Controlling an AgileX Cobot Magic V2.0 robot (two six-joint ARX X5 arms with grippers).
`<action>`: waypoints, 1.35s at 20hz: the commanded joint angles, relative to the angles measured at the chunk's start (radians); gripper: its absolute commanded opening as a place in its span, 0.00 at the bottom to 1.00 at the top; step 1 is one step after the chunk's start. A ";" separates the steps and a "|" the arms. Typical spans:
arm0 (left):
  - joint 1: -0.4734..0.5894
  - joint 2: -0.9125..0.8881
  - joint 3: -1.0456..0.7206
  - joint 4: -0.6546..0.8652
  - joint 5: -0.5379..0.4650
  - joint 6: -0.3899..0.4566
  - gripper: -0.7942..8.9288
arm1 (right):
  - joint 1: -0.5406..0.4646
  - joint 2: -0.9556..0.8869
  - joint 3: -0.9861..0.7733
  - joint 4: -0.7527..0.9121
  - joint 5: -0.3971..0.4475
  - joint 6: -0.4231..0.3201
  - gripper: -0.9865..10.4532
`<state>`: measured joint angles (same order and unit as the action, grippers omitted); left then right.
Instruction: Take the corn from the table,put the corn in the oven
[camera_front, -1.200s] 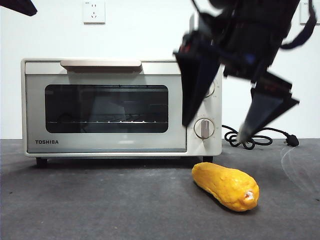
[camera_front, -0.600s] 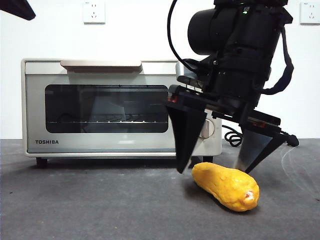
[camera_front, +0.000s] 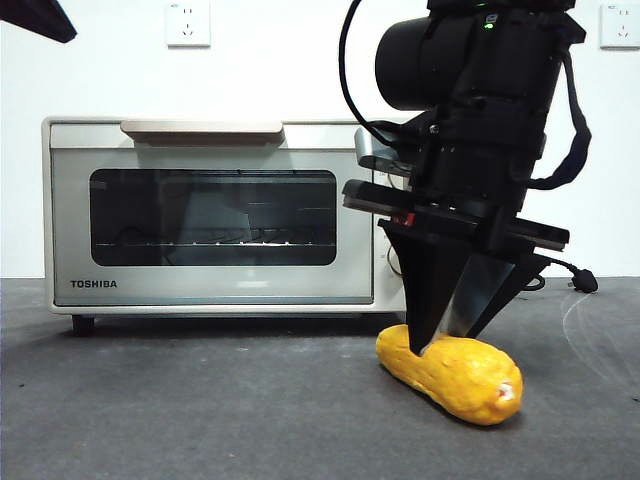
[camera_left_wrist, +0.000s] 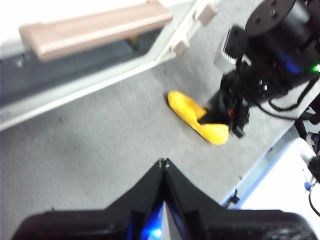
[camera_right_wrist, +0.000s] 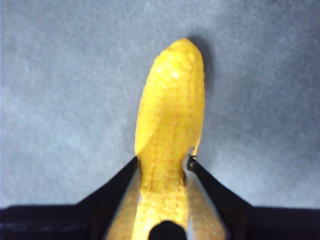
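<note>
The yellow-orange corn (camera_front: 450, 375) lies on the dark grey table (camera_front: 200, 420), in front of the oven's right end. My right gripper (camera_front: 447, 340) comes straight down onto its middle, jaws shut on the corn (camera_right_wrist: 172, 110) with one at each flank (camera_right_wrist: 164, 162). The cream Toshiba oven (camera_front: 220, 215) stands behind with its door closed. In the left wrist view the corn (camera_left_wrist: 195, 117) and the right gripper (camera_left_wrist: 235, 112) sit just off the oven's handle (camera_left_wrist: 95, 27). My left gripper (camera_left_wrist: 162, 161) hangs high above the table, shut and holding nothing, a black tip (camera_front: 30, 15) in the front view.
A coiled black cord with plug (camera_front: 565, 272) lies behind the right arm, right of the oven. Wall sockets (camera_front: 188, 22) sit on the white wall behind. The table's edge (camera_left_wrist: 260, 165) runs close beyond the corn in the left wrist view.
The right gripper came down from above the oven's knobs with its jaws wide apart, straddled the corn and closed on it. The corn shifted slightly left.
</note>
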<state>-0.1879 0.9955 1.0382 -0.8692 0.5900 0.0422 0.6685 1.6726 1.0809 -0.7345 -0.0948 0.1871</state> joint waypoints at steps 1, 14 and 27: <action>-0.009 0.005 0.001 0.053 0.001 -0.015 0.08 | 0.021 -0.001 0.019 -0.045 -0.014 0.004 0.08; -0.103 0.180 0.002 0.446 -0.137 -0.095 0.08 | 0.098 -0.343 0.197 -0.233 -0.043 0.004 0.08; -0.106 0.325 0.002 0.571 -0.146 -0.104 0.08 | 0.098 -0.476 0.207 -0.284 -0.006 0.019 0.08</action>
<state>-0.2913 1.3170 1.0397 -0.3046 0.4435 -0.0708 0.7654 1.1961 1.2858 -1.0218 -0.1036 0.1993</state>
